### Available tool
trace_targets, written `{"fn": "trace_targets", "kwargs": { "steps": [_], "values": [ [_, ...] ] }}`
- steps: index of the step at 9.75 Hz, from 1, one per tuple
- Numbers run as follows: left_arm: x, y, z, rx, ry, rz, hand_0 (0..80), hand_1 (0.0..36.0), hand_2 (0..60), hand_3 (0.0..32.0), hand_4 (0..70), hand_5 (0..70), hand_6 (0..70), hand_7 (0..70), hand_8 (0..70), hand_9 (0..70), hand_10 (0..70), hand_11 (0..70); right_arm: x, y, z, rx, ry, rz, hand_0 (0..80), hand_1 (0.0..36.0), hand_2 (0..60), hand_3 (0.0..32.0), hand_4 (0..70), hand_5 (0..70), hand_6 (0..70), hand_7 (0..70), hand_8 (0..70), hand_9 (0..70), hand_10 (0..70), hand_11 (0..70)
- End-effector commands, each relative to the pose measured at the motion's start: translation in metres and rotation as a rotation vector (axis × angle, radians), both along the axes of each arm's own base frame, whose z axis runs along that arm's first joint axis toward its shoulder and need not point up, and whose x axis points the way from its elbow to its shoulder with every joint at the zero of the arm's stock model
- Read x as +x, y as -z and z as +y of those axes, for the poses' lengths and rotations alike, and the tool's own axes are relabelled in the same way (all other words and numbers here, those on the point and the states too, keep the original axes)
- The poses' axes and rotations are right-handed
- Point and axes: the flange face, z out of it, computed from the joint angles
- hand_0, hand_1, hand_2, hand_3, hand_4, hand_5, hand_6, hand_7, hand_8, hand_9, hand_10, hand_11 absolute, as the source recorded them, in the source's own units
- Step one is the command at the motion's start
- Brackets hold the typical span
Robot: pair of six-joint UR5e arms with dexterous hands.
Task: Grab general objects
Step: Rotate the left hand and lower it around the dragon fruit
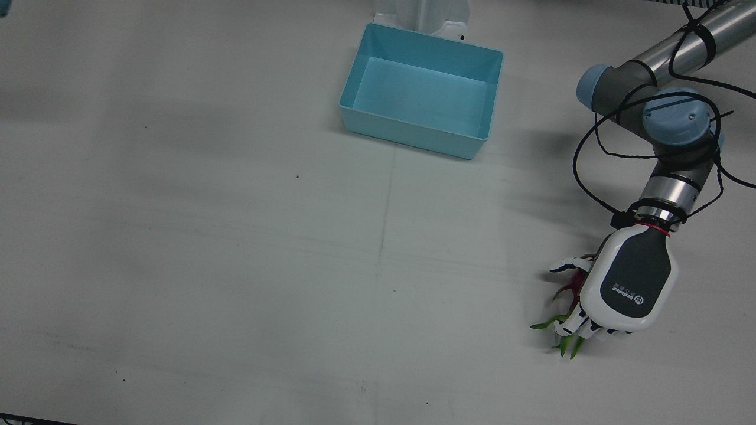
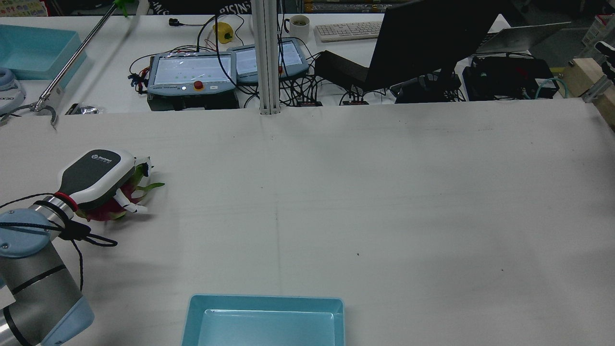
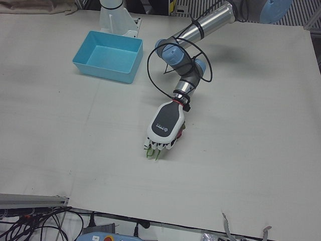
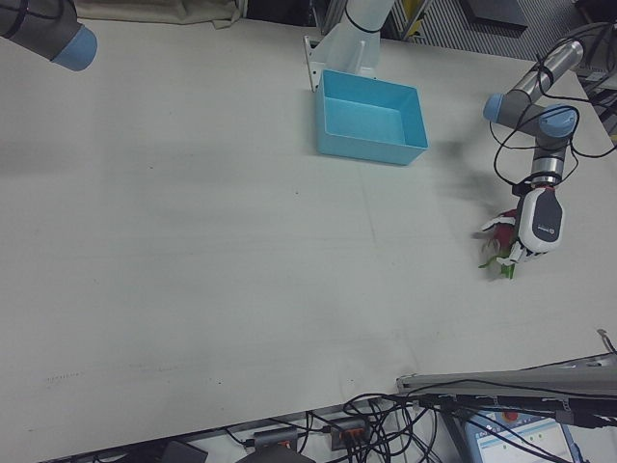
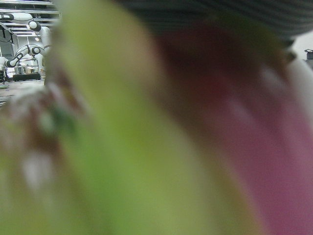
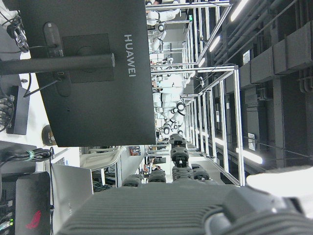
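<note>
A dragon fruit (image 1: 570,289), pink with green leaf tips, lies on the white table near the robot's left edge. My left hand (image 1: 629,277) rests on top of it with the fingers (image 1: 566,264) curled around its sides, shut on it. The same hold shows in the rear view (image 2: 96,175), with the fruit (image 2: 108,211) under the palm, and in the left-front view (image 3: 164,125). The left hand view is filled by the blurred fruit (image 5: 244,147). Of my right hand, only a grey ribbed part (image 6: 161,210) and the dark fingertips show in its own view, which faces up and away from the table.
A light blue bin (image 1: 407,133) with nothing in it stands at the robot's side of the table's middle, also in the rear view (image 2: 264,300). The right arm's elbow (image 4: 58,34) hangs high over the far corner. Screens and cables line the operators' edge.
</note>
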Motion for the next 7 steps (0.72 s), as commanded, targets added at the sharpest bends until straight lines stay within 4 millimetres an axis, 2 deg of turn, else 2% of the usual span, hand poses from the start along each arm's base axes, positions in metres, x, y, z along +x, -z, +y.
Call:
{"fn": "trace_targets", "kwargs": {
  "steps": [1, 2, 4, 5, 6, 7],
  "values": [
    [-0.001, 0.005, 0.001, -0.012, -0.007, 0.003, 47.2, 2.5, 25.4, 0.0, 29.5, 50.4, 70.0, 70.0, 70.0, 70.0, 70.0, 70.0, 0.000, 0.000, 0.000, 0.000, 0.000, 0.000, 0.0, 0.0, 0.0, 0.0, 0.0, 0.0, 0.0, 0.0, 0.0, 0.0, 0.0, 0.0],
    [-0.001, 0.027, 0.002, -0.012, -0.013, 0.005, 46.6, 1.4, 30.4, 0.0, 35.0, 54.5, 70.0, 70.0, 70.0, 70.0, 70.0, 70.0, 0.000, 0.000, 0.000, 0.000, 0.000, 0.000, 0.0, 0.0, 0.0, 0.0, 0.0, 0.0, 0.0, 0.0, 0.0, 0.0, 0.0, 0.0],
    [0.000, 0.088, 0.004, -0.017, -0.035, 0.010, 44.7, 1.9, 48.7, 0.0, 41.0, 62.4, 70.0, 70.0, 70.0, 70.0, 70.0, 70.0, 0.000, 0.000, 0.000, 0.000, 0.000, 0.000, 0.0, 0.0, 0.0, 0.0, 0.0, 0.0, 0.0, 0.0, 0.0, 0.0, 0.0, 0.0],
    [0.004, 0.115, 0.002, -0.023, -0.044, 0.004, 42.9, 1.1, 53.8, 0.0, 45.9, 66.8, 70.0, 70.0, 70.0, 70.0, 70.0, 70.0, 0.000, 0.000, 0.000, 0.000, 0.000, 0.000, 0.0, 0.0, 0.0, 0.0, 0.0, 0.0, 0.0, 0.0, 0.0, 0.0, 0.0, 0.0],
    [0.005, 0.127, 0.000, -0.029, -0.044, -0.003, 41.4, 1.0, 60.0, 0.0, 51.3, 70.0, 70.0, 70.0, 70.0, 70.0, 70.0, 70.0, 0.000, -0.001, 0.001, -0.001, 0.000, 0.000, 0.0, 0.0, 0.0, 0.0, 0.0, 0.0, 0.0, 0.0, 0.0, 0.0, 0.0, 0.0],
    [0.004, 0.128, 0.003, -0.059, -0.047, -0.035, 40.1, 0.1, 60.0, 0.0, 61.0, 70.0, 70.0, 70.0, 70.0, 70.0, 70.0, 70.0, 0.000, 0.000, 0.000, 0.000, 0.000, 0.000, 0.0, 0.0, 0.0, 0.0, 0.0, 0.0, 0.0, 0.0, 0.0, 0.0, 0.0, 0.0]
  ]
}}
